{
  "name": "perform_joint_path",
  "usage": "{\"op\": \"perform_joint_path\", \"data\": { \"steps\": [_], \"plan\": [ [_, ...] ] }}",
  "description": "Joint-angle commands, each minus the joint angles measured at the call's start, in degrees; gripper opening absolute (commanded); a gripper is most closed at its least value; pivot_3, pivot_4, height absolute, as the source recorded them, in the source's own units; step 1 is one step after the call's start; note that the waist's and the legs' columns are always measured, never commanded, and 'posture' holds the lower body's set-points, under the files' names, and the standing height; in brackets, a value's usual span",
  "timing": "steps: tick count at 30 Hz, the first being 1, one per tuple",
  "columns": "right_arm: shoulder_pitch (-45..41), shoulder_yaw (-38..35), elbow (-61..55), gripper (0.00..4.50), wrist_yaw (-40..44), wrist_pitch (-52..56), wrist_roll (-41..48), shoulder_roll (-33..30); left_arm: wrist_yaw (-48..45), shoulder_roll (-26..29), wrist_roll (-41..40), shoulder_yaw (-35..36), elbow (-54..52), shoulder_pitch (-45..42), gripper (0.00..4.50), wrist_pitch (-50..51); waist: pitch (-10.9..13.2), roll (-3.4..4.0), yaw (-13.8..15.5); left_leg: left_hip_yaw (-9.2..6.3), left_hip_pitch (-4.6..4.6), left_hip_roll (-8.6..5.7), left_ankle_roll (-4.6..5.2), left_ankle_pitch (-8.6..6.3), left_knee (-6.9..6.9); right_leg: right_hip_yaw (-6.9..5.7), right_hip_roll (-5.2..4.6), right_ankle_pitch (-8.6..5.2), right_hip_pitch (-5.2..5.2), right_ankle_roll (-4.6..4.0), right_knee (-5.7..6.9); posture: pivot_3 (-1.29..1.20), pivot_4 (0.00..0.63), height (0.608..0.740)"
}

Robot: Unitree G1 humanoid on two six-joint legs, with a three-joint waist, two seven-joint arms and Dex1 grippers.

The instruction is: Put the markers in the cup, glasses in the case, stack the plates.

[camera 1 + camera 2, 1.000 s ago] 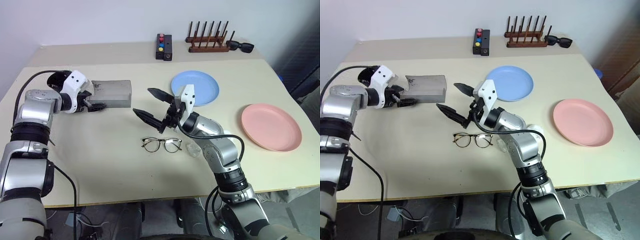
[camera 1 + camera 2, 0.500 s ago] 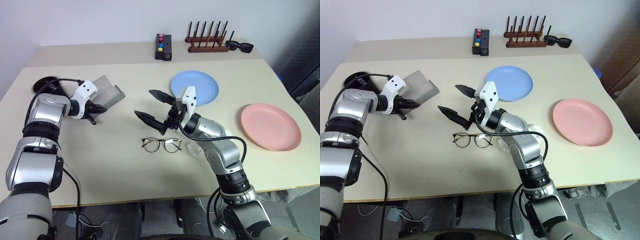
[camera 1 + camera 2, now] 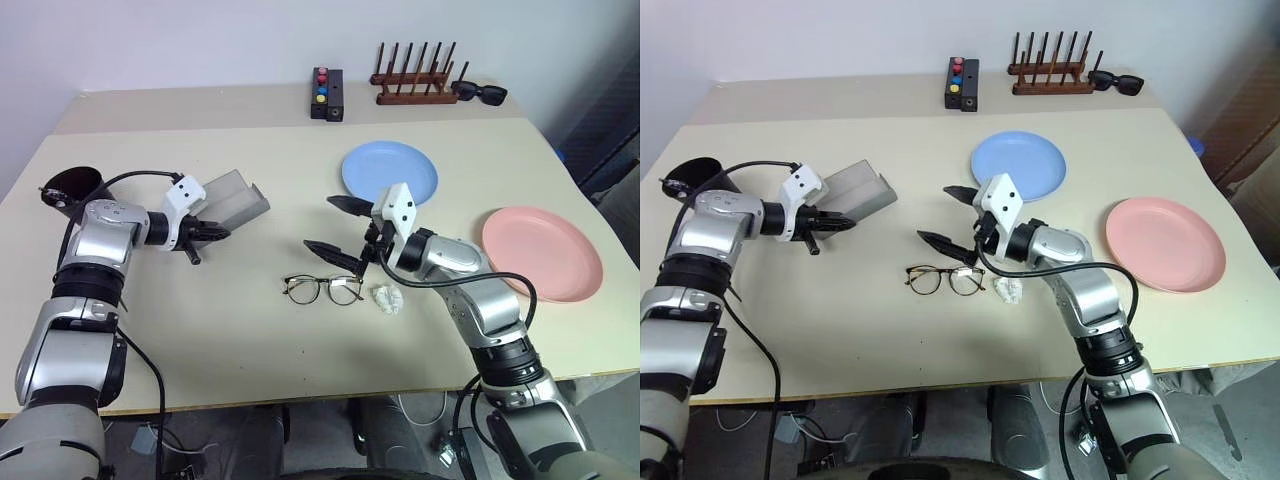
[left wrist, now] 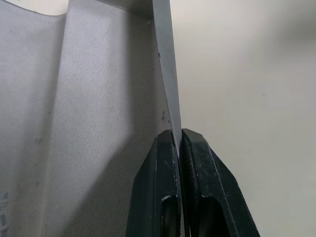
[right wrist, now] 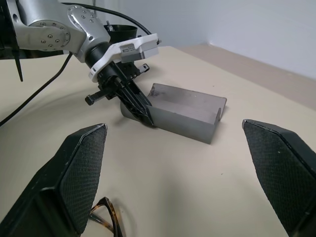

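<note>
Beige laminate covers the wide table (image 3: 250, 340), and every place below is given from the grey rectangular hard-shell case (image 3: 232, 195), which lies open on it with its hollow showing.

Two round shallow plastic plates lie apart, unstacked: the light blue plate (image 3: 390, 176) beyond the case toward the robot's right, the pink plate (image 3: 542, 253) farther that way still. One tall black tapered cup (image 3: 70, 187) sits on the case's far-left side, beside the left arm. The markers I cannot make out on the table.

The left gripper (image 4: 177, 143) is pinched shut on the thin edge of the case's wall, as the left wrist view shows plainly. The right gripper (image 3: 333, 225) hangs with its two black fingers spread wide and empty, right of the case.

One pair of thin dark-wire-rimmed glasses (image 3: 323, 290) lies flat on the table, nearer the robot than the case and to its right, just beneath and toward the robot from the right gripper. Their long axis runs left to right, roughly along the table's front edge. The right arm is clearly the nearer one, so picking them up probably falls to it while the left steadies the case.

One small crumpled white scrap (image 3: 386, 298) lies just right of the glasses.
</note>
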Motion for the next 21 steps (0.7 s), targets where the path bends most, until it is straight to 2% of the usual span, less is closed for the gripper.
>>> {"op": "perform_joint_path", "data": {
  "steps": [1,11,21],
  "plan": [
    [0.0,-0.9,-2.6,4.50,0.8,-0.3,0.9,-0.7,-3.2,0.4,-3.0,1.7,-5.7,1.2,0.20,0.2,0.0,0.00,0.0,0.00,0.00,0.00,0.00,0.00,0.00,0.00,0.00,0.00,0.00,0.00,0.00,0.00,0.150,0.740],
    [3.0,-0.4,-4.5,4.50,8.3,1.1,0.0,-10.6,-11.0,1.8,-5.5,-1.3,-24.0,8.2,0.20,1.1,0.0,0.00,0.1,0.01,-0.02,0.00,0.00,0.00,0.02,0.01,-0.02,0.00,0.00,-0.01,-0.02,0.00,0.150,0.740],
    [5.5,-1.5,-7.6,4.50,8.0,2.5,0.9,-13.0,-10.7,0.1,-3.5,-5.7,-27.4,8.1,0.20,-0.3,0.0,-0.01,0.1,0.01,-0.02,0.00,0.00,0.00,0.04,0.01,-0.01,-0.02,0.00,-0.02,-0.02,0.00,0.150,0.740]
  ]
}}
